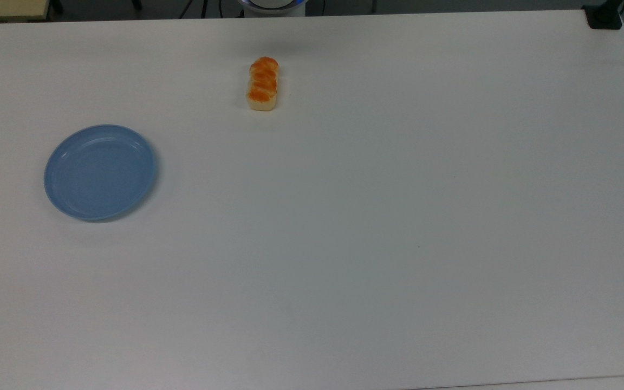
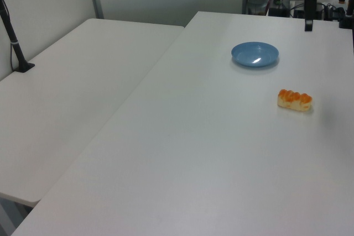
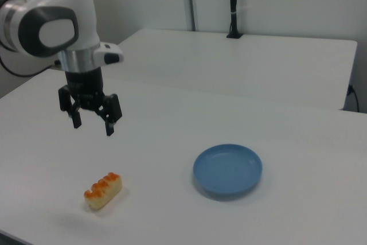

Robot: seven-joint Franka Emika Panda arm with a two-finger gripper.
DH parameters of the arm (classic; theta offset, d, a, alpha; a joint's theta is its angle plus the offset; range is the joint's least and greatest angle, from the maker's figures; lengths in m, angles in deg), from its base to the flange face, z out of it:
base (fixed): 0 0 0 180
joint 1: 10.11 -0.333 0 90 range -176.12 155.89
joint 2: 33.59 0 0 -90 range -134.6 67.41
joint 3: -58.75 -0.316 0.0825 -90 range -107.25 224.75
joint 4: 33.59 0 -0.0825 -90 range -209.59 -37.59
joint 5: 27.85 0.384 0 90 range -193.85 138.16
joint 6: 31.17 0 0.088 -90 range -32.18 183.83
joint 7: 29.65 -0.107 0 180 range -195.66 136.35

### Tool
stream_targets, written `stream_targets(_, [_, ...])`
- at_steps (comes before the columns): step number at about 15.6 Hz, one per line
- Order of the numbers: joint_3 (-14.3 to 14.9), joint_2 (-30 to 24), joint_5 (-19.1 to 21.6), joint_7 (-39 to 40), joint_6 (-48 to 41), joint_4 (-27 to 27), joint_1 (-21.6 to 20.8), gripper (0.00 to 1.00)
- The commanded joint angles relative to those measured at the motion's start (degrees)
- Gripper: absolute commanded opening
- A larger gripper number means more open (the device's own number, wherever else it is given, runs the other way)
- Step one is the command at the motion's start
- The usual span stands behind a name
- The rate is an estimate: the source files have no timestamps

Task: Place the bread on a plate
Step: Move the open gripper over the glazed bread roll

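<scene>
The bread (image 1: 263, 84), an oblong loaf with an orange-brown ridged top, lies on the white table near the top view's upper edge. The plate (image 1: 100, 172), round and light blue, sits bare toward the top view's left, well apart from the loaf. In the right view my gripper (image 3: 92, 127) hangs open and holds nothing, in the air above and behind the bread (image 3: 103, 190), with the plate (image 3: 227, 170) off to the right view's right. In the left view one of the dark fingers (image 2: 308, 20) hangs past the plate (image 2: 254, 54) and the bread (image 2: 295, 99).
A second white table (image 2: 72, 87) adjoins this one along a seam. A black clamped post (image 2: 14, 42) stands at its far side, and a black clamp (image 1: 604, 16) sits at the top view's upper right corner. The robot base (image 1: 272, 4) is at the upper edge.
</scene>
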Motion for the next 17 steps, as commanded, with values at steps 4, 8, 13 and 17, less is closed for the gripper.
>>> stream_targets(4, [-0.3,-1.3,0.7,1.3,13.2,-12.3,-0.8,1.00])
stream_targets(8, [-0.3,1.3,0.9,-3.2,19.2,-15.6,-1.3,1.00])
stream_targets(13, [-0.3,8.3,1.0,-11.7,26.5,-15.5,-4.7,1.00])
stream_targets(17, [-0.3,13.7,0.9,-12.0,27.4,-15.2,-6.7,1.00])
